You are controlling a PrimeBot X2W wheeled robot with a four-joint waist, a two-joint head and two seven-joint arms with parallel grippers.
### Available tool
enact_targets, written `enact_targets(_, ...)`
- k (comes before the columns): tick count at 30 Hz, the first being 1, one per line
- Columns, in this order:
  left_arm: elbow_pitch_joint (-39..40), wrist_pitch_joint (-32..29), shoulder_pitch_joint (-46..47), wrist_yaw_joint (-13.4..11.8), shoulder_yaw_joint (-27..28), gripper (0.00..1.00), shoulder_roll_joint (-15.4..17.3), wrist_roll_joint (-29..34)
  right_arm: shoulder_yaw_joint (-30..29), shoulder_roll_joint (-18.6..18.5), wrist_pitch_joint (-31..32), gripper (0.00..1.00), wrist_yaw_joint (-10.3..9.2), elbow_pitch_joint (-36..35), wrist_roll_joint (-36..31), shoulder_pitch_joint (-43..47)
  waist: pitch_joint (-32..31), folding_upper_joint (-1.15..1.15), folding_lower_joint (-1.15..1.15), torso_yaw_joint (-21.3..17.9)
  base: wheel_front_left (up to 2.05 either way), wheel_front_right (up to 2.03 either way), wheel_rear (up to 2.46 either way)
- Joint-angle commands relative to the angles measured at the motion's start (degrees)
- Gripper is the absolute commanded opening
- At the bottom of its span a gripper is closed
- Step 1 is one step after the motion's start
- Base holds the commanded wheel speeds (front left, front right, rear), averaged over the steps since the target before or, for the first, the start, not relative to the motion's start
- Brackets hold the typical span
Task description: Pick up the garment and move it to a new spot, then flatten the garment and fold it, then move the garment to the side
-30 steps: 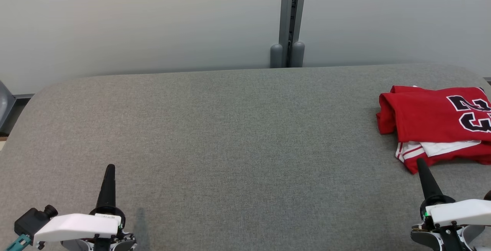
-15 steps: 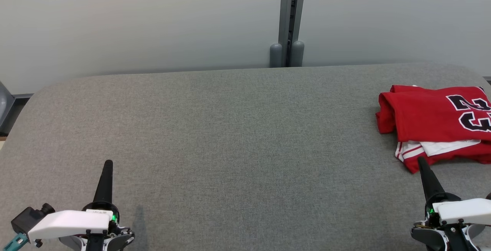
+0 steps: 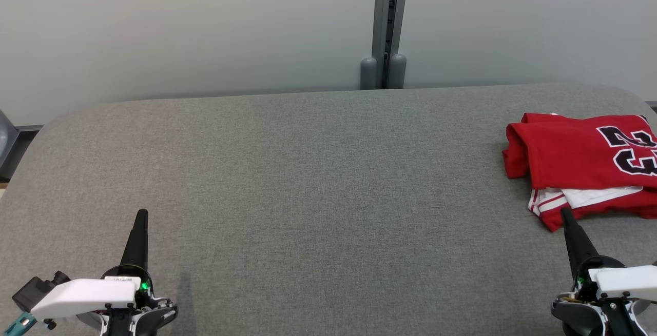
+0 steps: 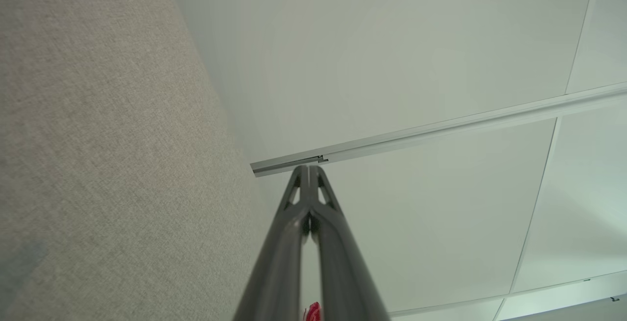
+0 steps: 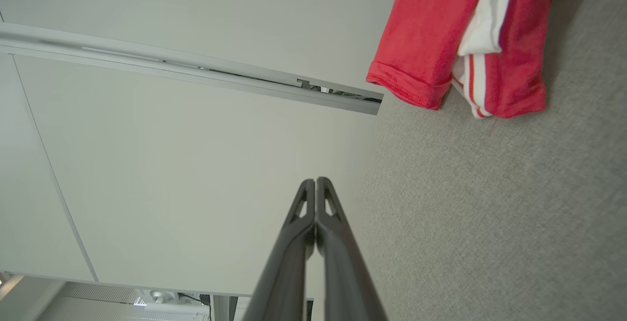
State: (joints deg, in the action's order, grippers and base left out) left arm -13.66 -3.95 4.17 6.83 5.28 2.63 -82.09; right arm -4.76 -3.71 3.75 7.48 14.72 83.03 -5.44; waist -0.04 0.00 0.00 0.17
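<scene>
While my left gripper (image 3: 140, 216) and my right gripper (image 3: 565, 213) hang pinched tight together, gripping nothing, above the near part of the grey padded table (image 3: 318, 182), the folded red garment (image 3: 569, 151) lies just beyond my right fingertips, at the table's right side.

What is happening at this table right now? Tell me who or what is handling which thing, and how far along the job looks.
Nothing is being handled at this moment. A red jersey with white trim lies folded at the right end of the grey fabric-covered table. The right gripper is shut and empty, near the jersey's front corner. The left gripper is shut and empty too, over bare table on the left. The folding and the move aside look done.
</scene>
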Motion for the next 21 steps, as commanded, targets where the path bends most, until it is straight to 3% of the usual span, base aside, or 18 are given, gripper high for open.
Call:
enact_targets(1, 0.14, -0.23, 1.46, 0.36, 0.40, 0.00, 0.33, -1.21, -0.34, -0.05, 0.50, 0.00, 0.02, -0.54, 1.22, -0.95, 0.01, 0.00, 0.00, -0.01, 0.00, 0.00, 0.00)
enact_targets(21, -0.36, -2.42, 2.37, 0.76, 1.27, 0.00, 0.38, -9.22, -1.75, 0.69, 2.72, 0.00, 0.02, -0.77, 8.40, -1.00, 0.18, 0.00, 0.00, -0.14, 0.00, 0.00, 0.00)
